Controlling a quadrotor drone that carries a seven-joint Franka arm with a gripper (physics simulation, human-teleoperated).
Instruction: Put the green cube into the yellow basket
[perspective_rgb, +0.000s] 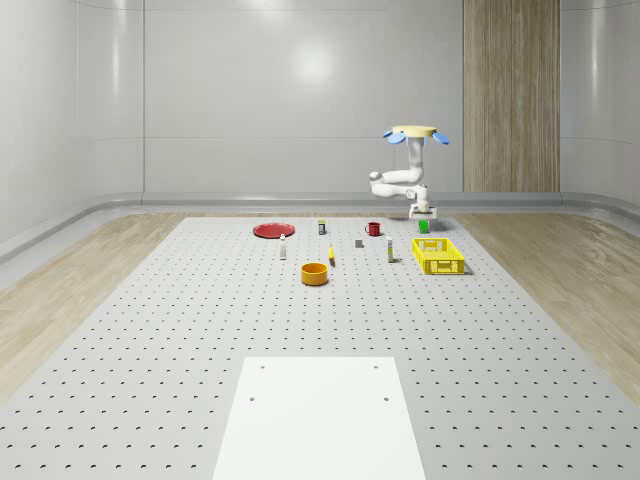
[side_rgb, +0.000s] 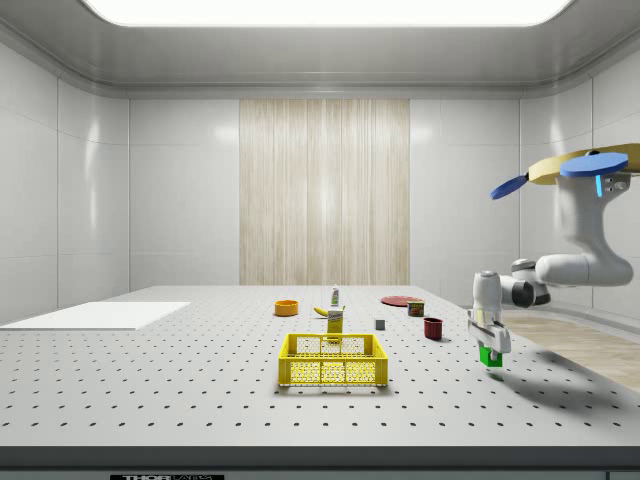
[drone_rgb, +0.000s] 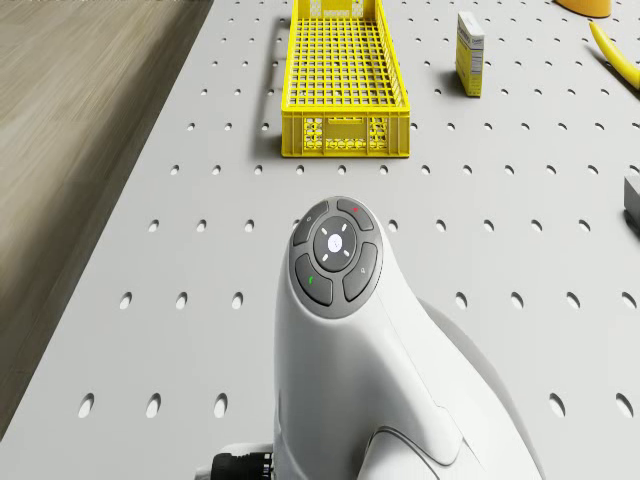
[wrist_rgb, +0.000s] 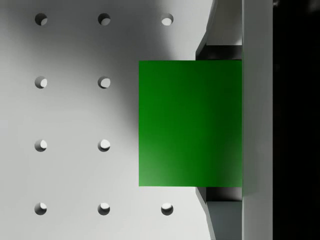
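Closed on the green cube (side_rgb: 490, 358), narrowed to its width. Seen in the wrist view with one finger (wrist_rgb: 256, 120) on each side of the cube. Judged as held by the gripper (side_rgb: 490, 347), hanging just clear of the table (side_rgb: 150, 400), with a soft shadow beneath.

Beside the jaws, near but apart: the yellow basket (side_rgb: 333, 361), open-topped, with lattice walls and nothing inside it in the drone view. To the side of the basket: a small box (drone_rgb: 470, 55) standing upright just outside the basket's wall. Farther off: a red cup (perspective_rgb: 373, 229), an orange bowl (perspective_rgb: 315, 273) and a red plate (perspective_rgb: 272, 231); cannot tell what the cup and bowl hold.

Above and behind the jaws: the arm bent down from the drone (side_rgb: 585, 165), hovering over the table on the cube's side of the basket, resting on nothing.

Risks, as judgement only:
- Carrying at this low height could knock the cube against the basket's near wall and twist it out of the grip, or shove the light basket along the table.
- Hover sway could swing the jaws off the narrow opening, dropping the cube onto the rim or outside.
- Releasing from too high could let the cube bounce out.
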